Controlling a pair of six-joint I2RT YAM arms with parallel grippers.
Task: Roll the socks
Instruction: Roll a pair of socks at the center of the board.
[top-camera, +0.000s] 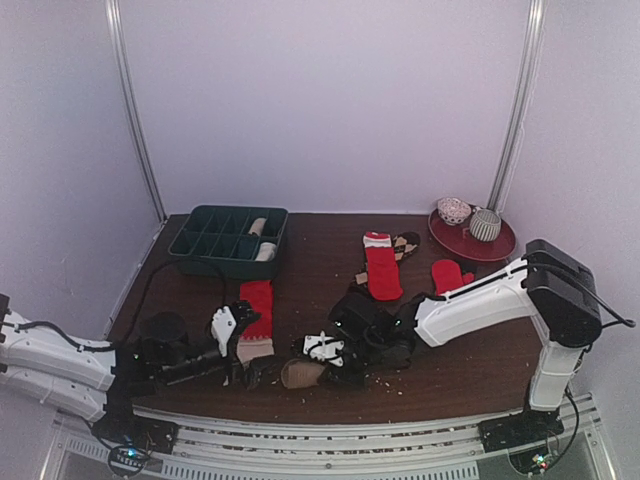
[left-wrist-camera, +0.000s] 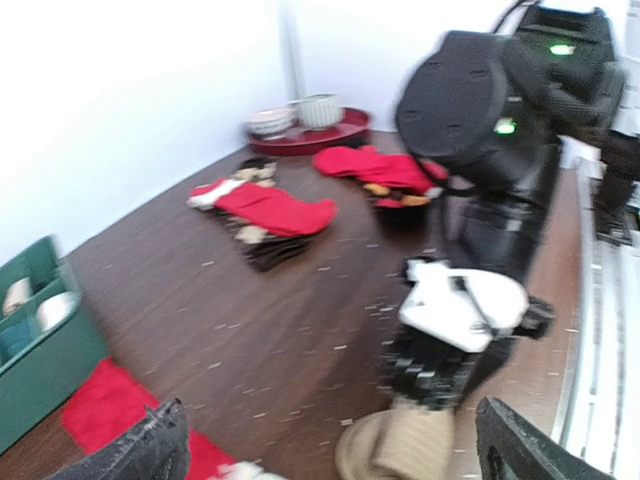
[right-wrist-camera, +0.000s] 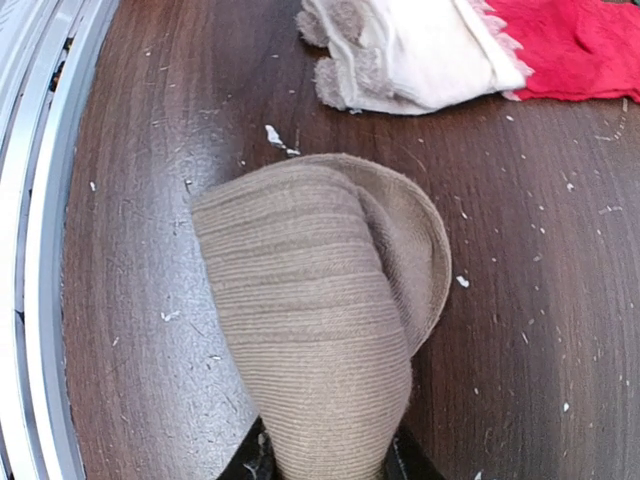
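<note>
A tan sock (right-wrist-camera: 310, 300), partly rolled, lies on the dark wood table with its lower end pinched between my right gripper's (right-wrist-camera: 330, 465) fingers. It also shows in the top view (top-camera: 300, 373) and in the left wrist view (left-wrist-camera: 400, 455). My right gripper (top-camera: 318, 358) is shut on it. My left gripper (left-wrist-camera: 330, 445) is wide open and empty, its fingers to the left of the tan sock and apart from it. It is just left of the sock in the top view (top-camera: 250, 368). A red sock with a cream end (top-camera: 257, 315) lies beside it.
A dark green compartment tray (top-camera: 200, 262) holding rolled items stands at the back left. A red plate (top-camera: 495, 247) with two bowls is at the back right. A red sock on a brown patterned one (top-camera: 382, 268) and another red sock (top-camera: 450, 275) lie mid-table.
</note>
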